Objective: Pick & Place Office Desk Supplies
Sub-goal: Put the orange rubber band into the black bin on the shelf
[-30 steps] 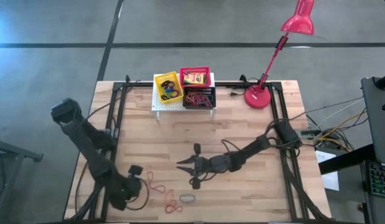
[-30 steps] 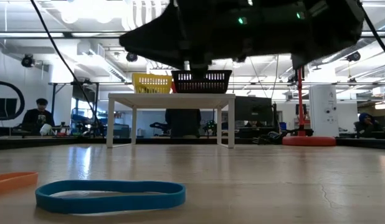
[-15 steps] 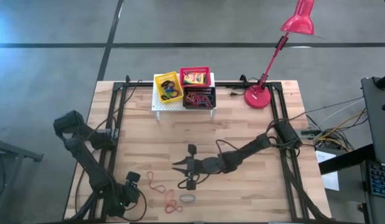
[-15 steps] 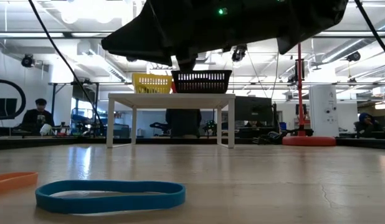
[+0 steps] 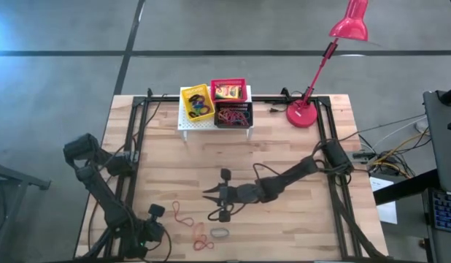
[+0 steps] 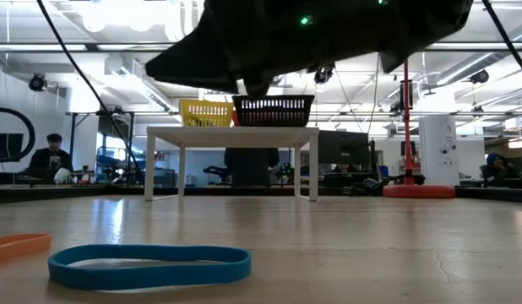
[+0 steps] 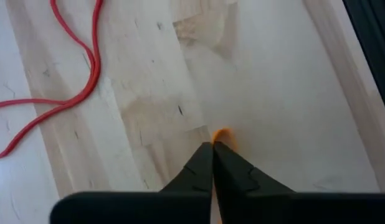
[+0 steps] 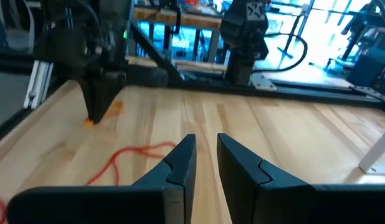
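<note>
The left claw [image 5: 154, 212] pointed steeply down at the table [image 5: 284, 153], left of the red loop [image 5: 183, 214], its fingers pinched together on an orange loop [image 7: 222, 134]. The right arm reached low across the table, its claw [image 5: 214, 205] right of the red loop, fingers slightly parted and holding nothing. The blue loop [image 6: 149, 263] lay flat below it.

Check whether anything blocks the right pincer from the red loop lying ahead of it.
Nothing visible does. The right pincer faces the red loop across bare wood; the left pincer, shut on an orange loop, stands beyond it.
</note>
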Robot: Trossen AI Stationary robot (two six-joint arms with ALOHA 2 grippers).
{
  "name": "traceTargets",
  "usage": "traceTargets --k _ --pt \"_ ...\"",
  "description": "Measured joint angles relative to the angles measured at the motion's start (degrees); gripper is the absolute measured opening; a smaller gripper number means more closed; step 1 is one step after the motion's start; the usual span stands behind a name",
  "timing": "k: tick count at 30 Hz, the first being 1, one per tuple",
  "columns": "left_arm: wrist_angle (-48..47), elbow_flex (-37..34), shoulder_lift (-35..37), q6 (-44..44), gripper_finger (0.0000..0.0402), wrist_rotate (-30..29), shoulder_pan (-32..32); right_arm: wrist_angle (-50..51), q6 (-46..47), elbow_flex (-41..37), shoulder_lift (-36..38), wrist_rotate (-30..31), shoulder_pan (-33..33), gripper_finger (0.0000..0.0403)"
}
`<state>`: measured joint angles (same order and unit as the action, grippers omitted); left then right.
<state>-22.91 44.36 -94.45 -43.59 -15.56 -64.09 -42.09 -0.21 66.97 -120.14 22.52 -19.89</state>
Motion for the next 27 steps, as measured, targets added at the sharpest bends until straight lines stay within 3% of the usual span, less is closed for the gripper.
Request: traceTargets --k 3,8,12,14,19,23,27 --pt "-0.2 0.7 0.6 0.1 0.0006 -5.8 0.2 7.1 1.3 -0.9 3.8 0.1 -0.8 0.0056" --pt "-1.2 1.3 5.9 0.9 0.0004 -22.2 1.1 26.0 7.1 -2.3 12.6 0.8 -2.8 0.0047" --pt "-0.4 1.3 10.8 9.6 0.0004 -33.5 4.7 33.9 12.7 -6.6 17.9 5.6 -6.0 0.0041" --pt "1.5 1.3 12.7 15.3 0.0003 -35.5 8.2 34.2 15.9 -10.1 19.9 9.2 -8.0 0.0039" --pt "12.9 1.3 14.7 33.6 0.0003 -31.0 22.4 33.8 28.8 -18.0 21.1 18.7 -12.4 0.0038" --pt "26.4 1.4 14.4 46.2 0.0003 -17.7 36.2 32.7 39.8 -22.7 20.7 26.1 -14.7 0.0038" --pt "37.9 1.4 14.2 52.9 0.0003 -6.8 50.0 32.3 47.1 -25.3 20.7 30.5 -15.4 0.0038"
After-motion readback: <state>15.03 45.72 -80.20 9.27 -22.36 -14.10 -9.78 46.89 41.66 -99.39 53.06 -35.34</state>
